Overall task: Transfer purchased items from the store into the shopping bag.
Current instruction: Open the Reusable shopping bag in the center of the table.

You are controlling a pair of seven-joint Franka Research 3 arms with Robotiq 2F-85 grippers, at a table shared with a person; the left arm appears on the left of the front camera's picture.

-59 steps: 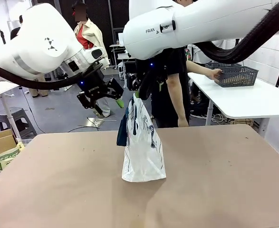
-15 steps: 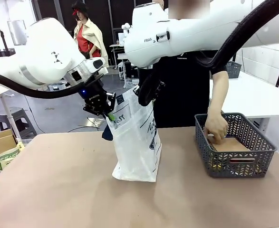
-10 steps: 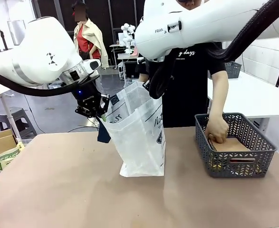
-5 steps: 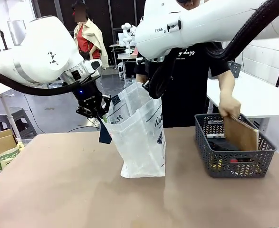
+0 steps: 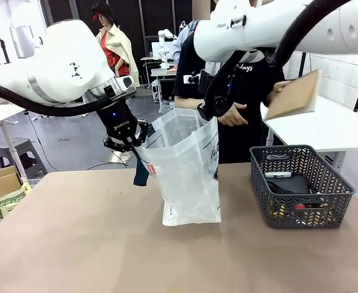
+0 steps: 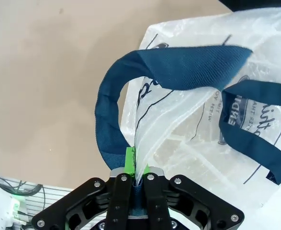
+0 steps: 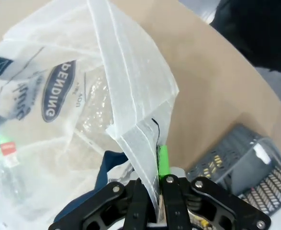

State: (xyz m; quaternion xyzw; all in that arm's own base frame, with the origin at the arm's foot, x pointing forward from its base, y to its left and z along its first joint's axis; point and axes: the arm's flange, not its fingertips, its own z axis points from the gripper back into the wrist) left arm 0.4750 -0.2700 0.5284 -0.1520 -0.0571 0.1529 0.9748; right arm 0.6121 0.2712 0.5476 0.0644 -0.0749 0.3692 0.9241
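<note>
Above the basket [image 5: 300, 198] by the table's [image 5: 75, 244] right edge, a hand [image 5: 277, 91] holds the pack [image 5: 293, 94], up and right of the mid-table bag [image 5: 188, 177], whose mouth the left gripper [image 5: 136, 145] and right gripper [image 5: 210, 113] pinch open.

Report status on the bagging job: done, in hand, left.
Done: the left end effector and right end effector hold the translucent whitish plastic bag with navy handles open. In hand: the person's hand holds a flat brown cardboard pack raised clear of the dark grey lattice basket. Left: bagging it, plus the black item and small red piece lying in the basket.
</note>
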